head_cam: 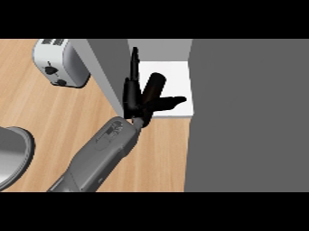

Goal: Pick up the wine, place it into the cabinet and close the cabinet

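The left hand (144, 97) is held open, fingers flat on the cabinet door (107, 72); the door should be pushed slowly until it is shut.

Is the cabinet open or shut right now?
Open. The cabinet shows its white inner shelf between its grey panels, and the left robot hand with straight fingers rests against the door.

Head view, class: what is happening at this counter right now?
One grey forearm reaches up from the lower edge, its black hand at the opening of the grey cabinet, fingers spread over the white shelf. No wine bottle can be made out. A toaster stands on the wooden counter at the upper left.
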